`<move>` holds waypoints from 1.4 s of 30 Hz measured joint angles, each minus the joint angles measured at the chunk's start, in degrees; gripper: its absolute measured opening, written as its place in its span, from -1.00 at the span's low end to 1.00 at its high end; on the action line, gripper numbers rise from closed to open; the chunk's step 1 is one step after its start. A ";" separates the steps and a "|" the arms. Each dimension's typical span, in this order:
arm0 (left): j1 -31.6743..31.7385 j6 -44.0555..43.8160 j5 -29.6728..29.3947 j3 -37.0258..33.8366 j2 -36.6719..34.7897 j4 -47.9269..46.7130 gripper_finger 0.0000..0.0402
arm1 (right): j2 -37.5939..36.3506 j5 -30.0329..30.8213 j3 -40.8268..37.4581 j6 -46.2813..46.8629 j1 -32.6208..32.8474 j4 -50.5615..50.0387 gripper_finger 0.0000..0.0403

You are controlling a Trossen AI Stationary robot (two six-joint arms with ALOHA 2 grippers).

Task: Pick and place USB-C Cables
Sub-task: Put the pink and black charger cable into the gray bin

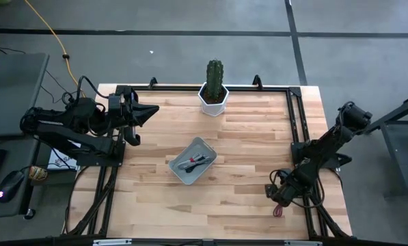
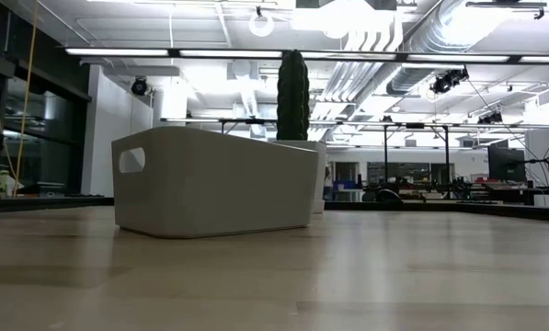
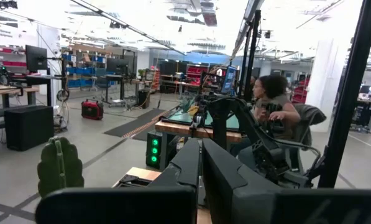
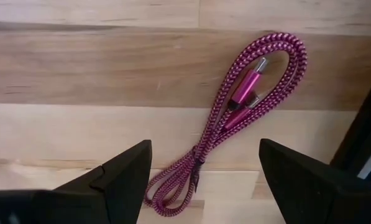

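right gripper (image 4: 201,180) fingers spread – over dark red cable (image 4: 247,106) | left gripper (image 1: 149,111) fingers closed, empty | no legible writing

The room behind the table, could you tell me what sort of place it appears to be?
It looks like a large open robotics lab or industrial workshop. The exposed ceiling ducts in the low view, workbenches with a monitor in the left wrist view, and a person seated at a bench all suggest it.

open-plan robotics lab: workbenches (image 3: 191,127), ceiling ducts (image 2: 384,46)

floor (image 1: 190,48): grey concrete | ceiling (image 2: 210,23): strip lights (white ducts) | workbenches (image 3: 191,127) behind
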 joint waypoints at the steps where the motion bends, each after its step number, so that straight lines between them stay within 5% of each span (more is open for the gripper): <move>1: 0.01 0.00 0.00 0.00 0.00 0.00 -1.00 | 0.14 0.00 0.00 -0.02 0.00 0.09 0.43; 14: 0.01 0.00 0.00 0.00 0.00 0.02 -1.00 | 8.37 -2.54 0.28 -0.35 -0.02 5.76 0.43; 26: 0.00 0.00 0.00 0.00 0.00 0.09 -1.00 | 8.74 -2.51 0.23 -1.20 0.02 5.36 0.41; 42: 0.00 0.00 0.00 0.00 0.00 0.04 -1.00 | 8.95 -1.74 0.14 -1.49 -0.02 5.38 -0.17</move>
